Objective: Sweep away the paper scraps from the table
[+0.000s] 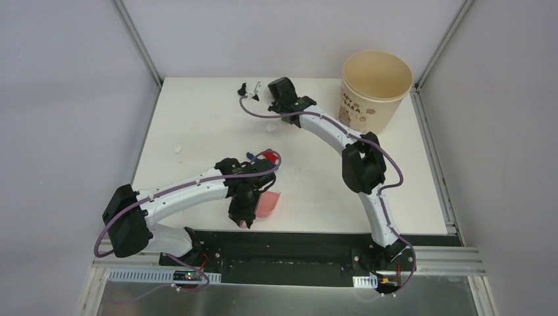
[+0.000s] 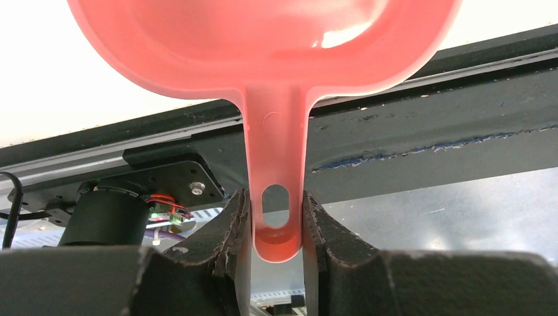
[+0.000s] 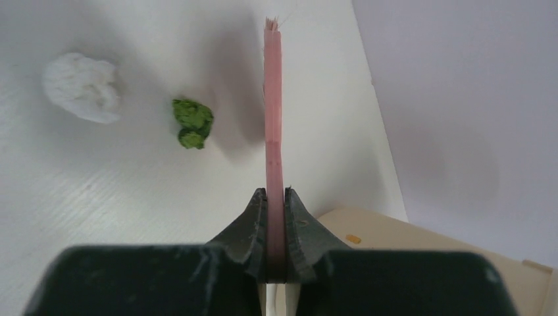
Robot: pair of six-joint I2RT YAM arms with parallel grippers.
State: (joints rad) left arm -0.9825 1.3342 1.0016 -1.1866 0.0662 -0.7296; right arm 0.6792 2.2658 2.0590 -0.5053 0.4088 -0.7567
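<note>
Left gripper [image 2: 276,205] clamped on pink dustpan [image 2: 263,39] handle, right gripper [image 3: 275,197] pinching pink brush [image 3: 273,99], green scrap [image 3: 192,122], white scrap [image 3: 82,87] near it

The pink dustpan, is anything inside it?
Nothing shows inside the dustpan: the left wrist view shows bare glossy pink. Its front lip runs off that picture, and from above the left end effector holding its handle hides part of it.

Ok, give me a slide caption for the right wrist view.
Right fingers clamp the pink brush edge-on over the white table, beside a green scrap and a white scrap.
</note>
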